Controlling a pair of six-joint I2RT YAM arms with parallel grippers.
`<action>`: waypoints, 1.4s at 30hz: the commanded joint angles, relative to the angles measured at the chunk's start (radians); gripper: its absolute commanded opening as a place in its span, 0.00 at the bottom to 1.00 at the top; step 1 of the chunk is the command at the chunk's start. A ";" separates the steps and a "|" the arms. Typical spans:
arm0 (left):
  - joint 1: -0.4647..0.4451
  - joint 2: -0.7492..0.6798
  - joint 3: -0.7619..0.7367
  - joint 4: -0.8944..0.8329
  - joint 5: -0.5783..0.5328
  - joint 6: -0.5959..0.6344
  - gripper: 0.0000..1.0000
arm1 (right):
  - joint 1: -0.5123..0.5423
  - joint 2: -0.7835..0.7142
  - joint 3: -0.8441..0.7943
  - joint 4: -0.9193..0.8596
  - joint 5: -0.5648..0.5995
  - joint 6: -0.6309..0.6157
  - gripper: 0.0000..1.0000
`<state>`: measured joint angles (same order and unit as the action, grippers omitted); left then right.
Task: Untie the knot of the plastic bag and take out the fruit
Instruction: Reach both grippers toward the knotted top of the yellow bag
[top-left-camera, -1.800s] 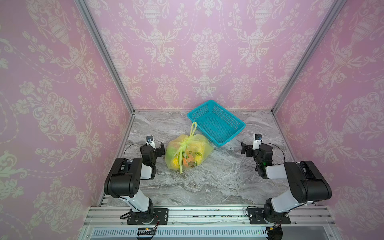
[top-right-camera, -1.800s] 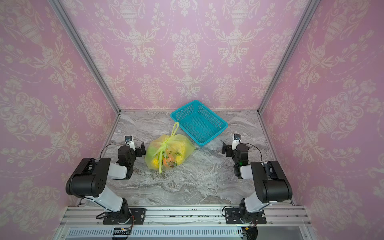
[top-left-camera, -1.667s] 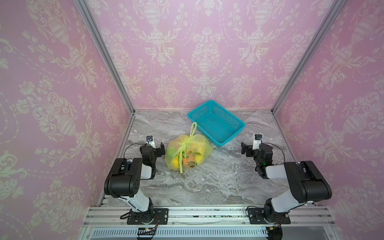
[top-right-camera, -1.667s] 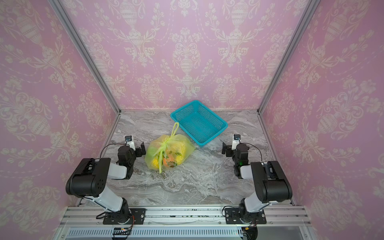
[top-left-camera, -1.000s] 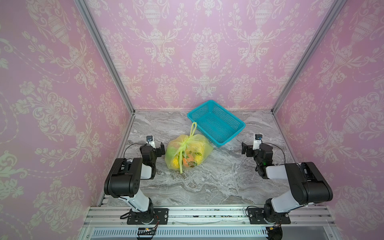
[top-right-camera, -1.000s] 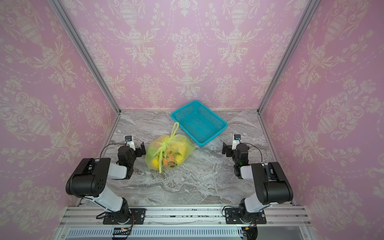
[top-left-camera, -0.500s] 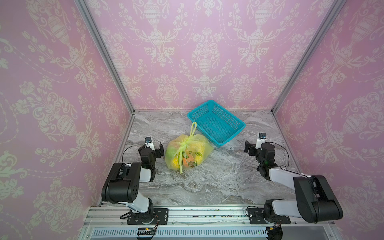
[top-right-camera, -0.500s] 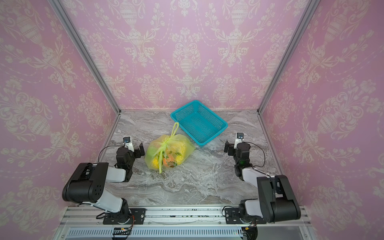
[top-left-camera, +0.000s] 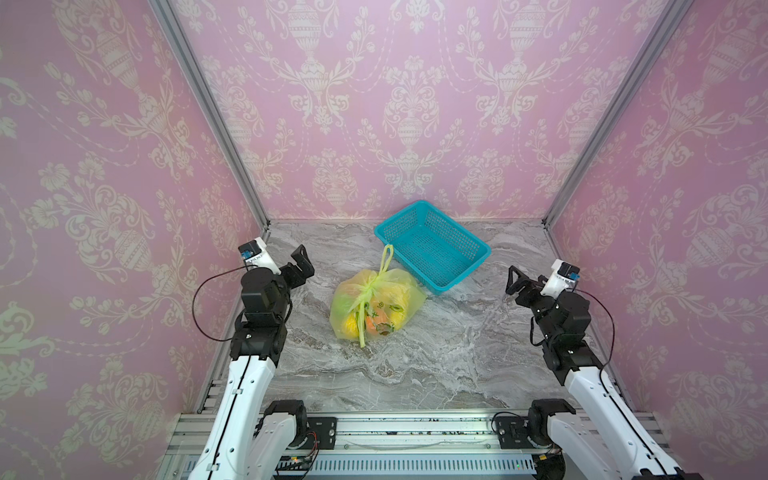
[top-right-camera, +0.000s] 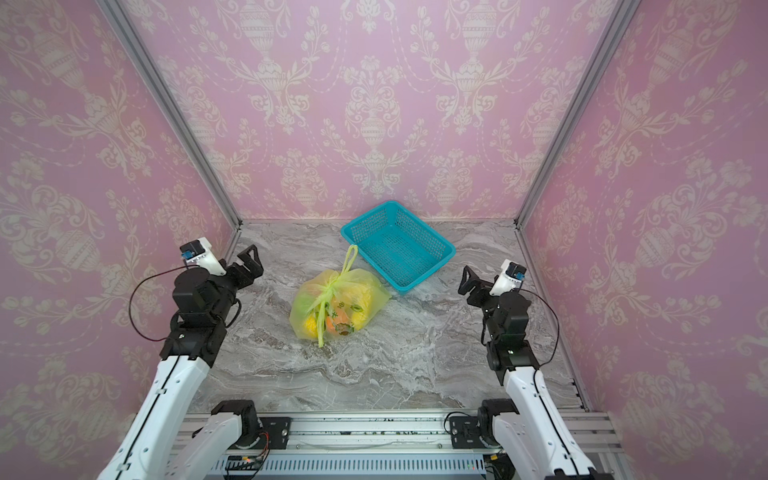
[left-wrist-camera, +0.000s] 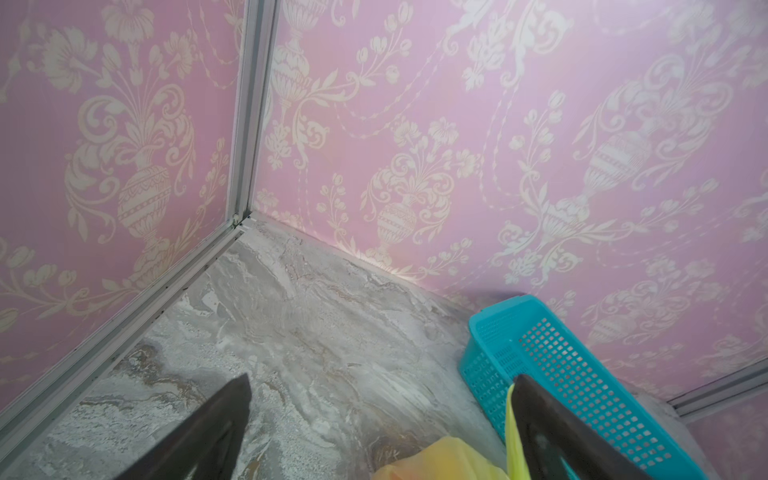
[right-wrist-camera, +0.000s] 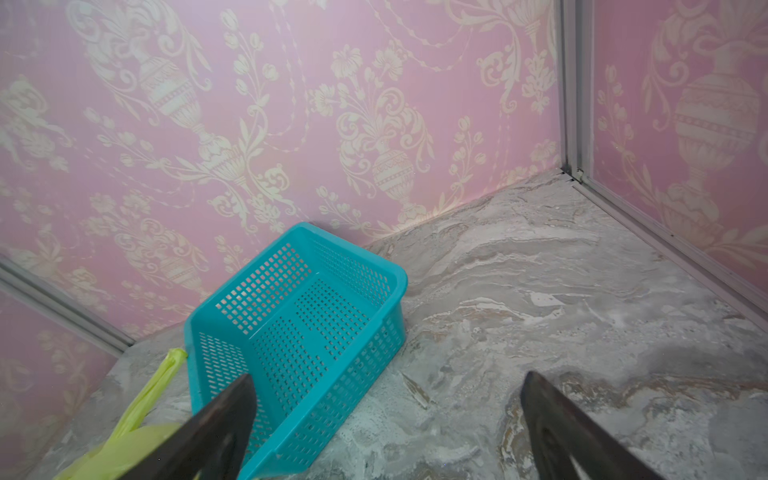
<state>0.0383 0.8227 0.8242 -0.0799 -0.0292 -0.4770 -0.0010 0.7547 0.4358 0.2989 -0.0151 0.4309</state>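
Near the middle of the surface (top-left-camera: 415, 365), the tied plastic bag (top-left-camera: 376, 305) is seen, the fruit (top-left-camera: 374, 322) inside; the strip of the knot (top-left-camera: 371, 286) is aligned from far edge to front edge; it is flanked by the left gripper (top-left-camera: 302, 262), nearer, and the right gripper (top-left-camera: 512, 281), fingers spread, nothing grasped.

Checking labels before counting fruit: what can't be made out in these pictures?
- Fruit, both top views: veiled by the bag; count unclear.
- Knot, top views: too small to read its turns.
- Bag, both wrist views: cut off by the picture edge, partly behind a gripper finger.
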 joint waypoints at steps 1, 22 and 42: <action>0.031 -0.015 0.084 -0.281 0.086 -0.135 0.99 | -0.005 -0.081 0.007 -0.080 -0.093 0.049 1.00; -0.092 -0.013 -0.247 0.087 0.187 0.041 0.91 | 0.653 0.394 0.554 -0.550 0.042 -0.240 0.85; -0.229 0.334 -0.143 0.105 0.263 0.100 0.91 | 0.793 1.012 1.006 -0.679 0.092 -0.265 0.82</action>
<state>-0.1738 1.1240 0.6418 0.0292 0.2161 -0.4183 0.7769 1.7195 1.3735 -0.3115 0.0406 0.1997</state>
